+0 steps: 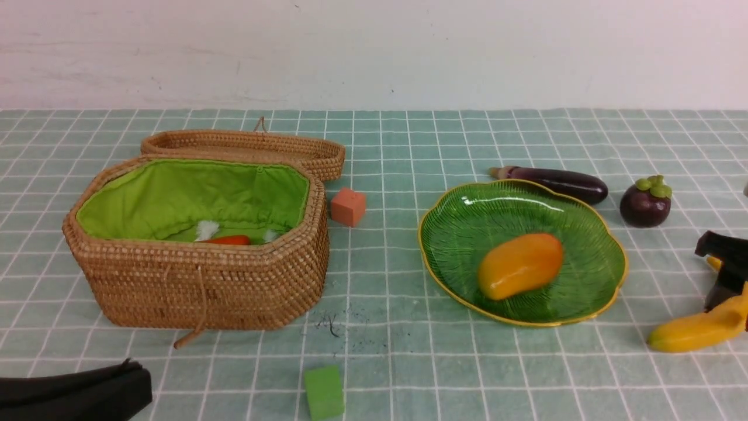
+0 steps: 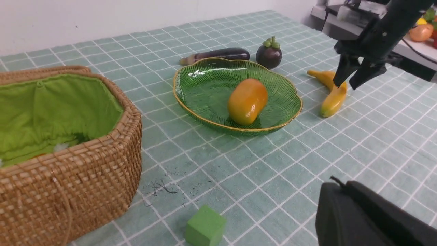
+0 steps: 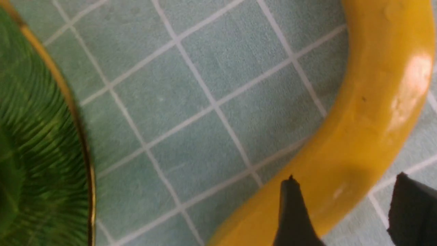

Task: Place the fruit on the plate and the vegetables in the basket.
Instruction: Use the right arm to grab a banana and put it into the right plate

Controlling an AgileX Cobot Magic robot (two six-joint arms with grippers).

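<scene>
An orange-yellow mango lies on the green gold-rimmed plate. The yellow banana rests on the cloth to the right of the plate. My right gripper is open and low over the banana, one finger over the fruit and the other beside it. Behind the plate lie the dark purple eggplant and the round mangosteen. The wicker basket stands open at the left, with the orange carrot inside. My left gripper is shut and holds nothing, near the front left edge.
An orange cube sits just right of the basket and a green cube near the front edge. The basket's woven lid lies open behind it. Dark smudges mark the cloth between basket and plate.
</scene>
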